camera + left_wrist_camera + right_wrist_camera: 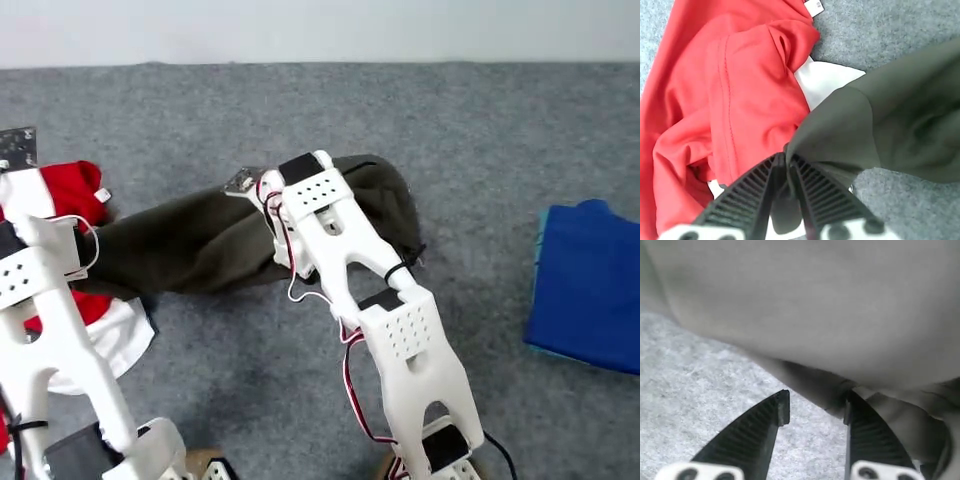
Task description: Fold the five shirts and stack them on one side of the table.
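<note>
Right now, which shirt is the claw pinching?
The dark olive shirt: the left claw is shut on its edge. The red shirt lies loose beside it, and the blue shirt sits apart, untouched.

The left arm [45, 330] and right arm [400, 335] are white plastic with perforated plates, black servos and red-and-white cables. Ribbed black fingers [762, 427] sit on white, screw-holed bases.
</note>
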`<move>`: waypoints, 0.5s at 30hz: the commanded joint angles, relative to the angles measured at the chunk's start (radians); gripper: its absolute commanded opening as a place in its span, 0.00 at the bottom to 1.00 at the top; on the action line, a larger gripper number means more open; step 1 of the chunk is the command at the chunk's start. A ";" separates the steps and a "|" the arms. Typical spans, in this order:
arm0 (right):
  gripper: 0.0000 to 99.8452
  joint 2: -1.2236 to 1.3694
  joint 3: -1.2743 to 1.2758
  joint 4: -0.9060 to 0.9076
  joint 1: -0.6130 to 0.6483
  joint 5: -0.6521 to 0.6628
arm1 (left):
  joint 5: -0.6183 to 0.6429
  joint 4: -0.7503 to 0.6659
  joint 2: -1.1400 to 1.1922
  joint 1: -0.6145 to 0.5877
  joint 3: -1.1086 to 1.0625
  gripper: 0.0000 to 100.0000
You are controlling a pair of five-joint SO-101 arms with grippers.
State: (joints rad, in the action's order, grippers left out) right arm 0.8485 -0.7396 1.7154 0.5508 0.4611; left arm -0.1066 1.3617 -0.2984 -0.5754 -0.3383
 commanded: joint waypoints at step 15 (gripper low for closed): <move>0.02 0.079 -0.129 -0.031 -0.016 0.031 | 0.006 0.002 -0.046 -0.011 0.007 0.01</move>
State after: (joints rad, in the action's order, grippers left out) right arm 0.9268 -0.8163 1.6817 0.5370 0.4626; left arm -0.1066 1.3617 -0.2984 -0.5754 -0.3383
